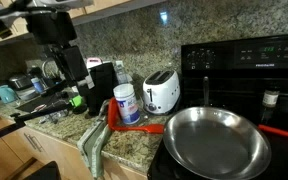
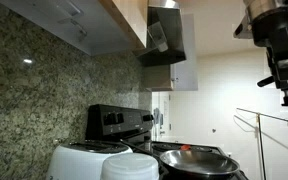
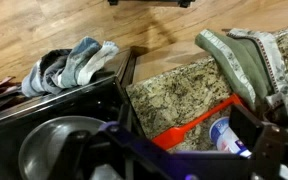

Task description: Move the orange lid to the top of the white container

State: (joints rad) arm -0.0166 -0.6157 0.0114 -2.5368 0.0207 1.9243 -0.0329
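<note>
The white container (image 1: pixel 126 103), a small jar with a blue-and-white label and white cap, stands on the granite counter left of the toaster. It also shows in the wrist view (image 3: pixel 229 135), and its cap shows in an exterior view (image 2: pixel 130 167). The orange spatula (image 1: pixel 136 127), with a long handle, lies on the counter in front of the jar and shows in the wrist view (image 3: pixel 184 125). My gripper (image 1: pixel 72 62) hangs above the counter, left of the jar and apart from both. It also shows in an exterior view (image 2: pixel 282 72). In the wrist view (image 3: pixel 169 150) its jaws are spread, with nothing between them.
A white two-slot toaster (image 1: pixel 161 92) stands right of the jar. A steel frying pan (image 1: pixel 215 140) sits on the black stove (image 1: pixel 249 60). A green-grey towel (image 1: pixel 94 140) hangs over the counter's front edge. Dishes and clutter (image 1: pixel 24 85) fill the left end.
</note>
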